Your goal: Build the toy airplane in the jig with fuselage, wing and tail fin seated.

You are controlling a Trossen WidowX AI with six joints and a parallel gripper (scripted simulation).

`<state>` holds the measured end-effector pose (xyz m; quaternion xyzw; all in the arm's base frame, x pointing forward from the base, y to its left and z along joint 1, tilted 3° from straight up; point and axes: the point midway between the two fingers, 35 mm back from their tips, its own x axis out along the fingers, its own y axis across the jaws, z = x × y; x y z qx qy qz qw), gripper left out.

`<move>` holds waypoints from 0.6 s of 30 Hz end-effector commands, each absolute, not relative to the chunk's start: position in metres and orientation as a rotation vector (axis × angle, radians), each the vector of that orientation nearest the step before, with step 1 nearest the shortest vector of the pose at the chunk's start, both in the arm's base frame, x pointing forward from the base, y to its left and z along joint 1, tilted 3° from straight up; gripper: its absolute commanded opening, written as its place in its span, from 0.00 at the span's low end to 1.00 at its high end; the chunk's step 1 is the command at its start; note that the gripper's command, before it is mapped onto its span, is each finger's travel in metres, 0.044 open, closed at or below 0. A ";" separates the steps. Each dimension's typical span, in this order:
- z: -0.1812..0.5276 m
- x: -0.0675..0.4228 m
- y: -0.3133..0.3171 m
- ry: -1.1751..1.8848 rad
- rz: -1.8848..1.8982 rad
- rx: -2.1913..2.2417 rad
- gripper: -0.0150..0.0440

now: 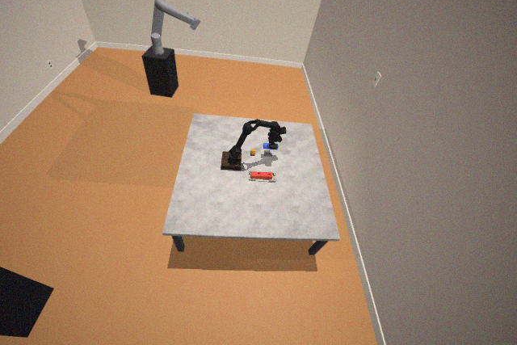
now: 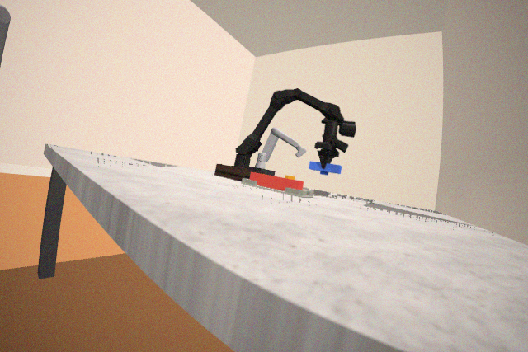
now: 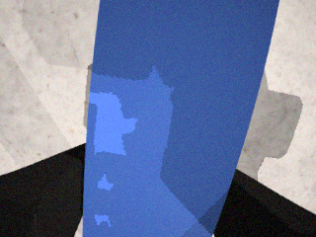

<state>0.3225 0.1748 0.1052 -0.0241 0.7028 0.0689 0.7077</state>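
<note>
My gripper [image 1: 271, 145] [image 2: 324, 165] is shut on the blue wing [image 1: 266, 145] [image 2: 318, 166] [image 3: 178, 125] and holds it level above the table, with its tab pointing down. The wing fills the wrist view between my dark fingers. The red fuselage [image 1: 261, 174] [image 2: 275, 180] lies in the grey cradle [image 1: 251, 179] [image 2: 298, 190], nearer the table's front than the wing. The small orange tail fin [image 1: 252, 152] [image 2: 290, 177] lies on the table beside the arm's base [image 1: 230, 162] [image 2: 232, 171].
The grey table [image 1: 233, 212] [image 2: 298, 254] ends close to the right wall. A second grey arm on a black pedestal [image 1: 159, 69] stands on the floor far behind the table.
</note>
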 end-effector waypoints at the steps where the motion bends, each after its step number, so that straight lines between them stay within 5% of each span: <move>1: 0.119 0.322 0.173 1.555 0.156 -0.058 0.25; 18: 0.143 0.321 0.152 1.557 0.087 0.005 0.25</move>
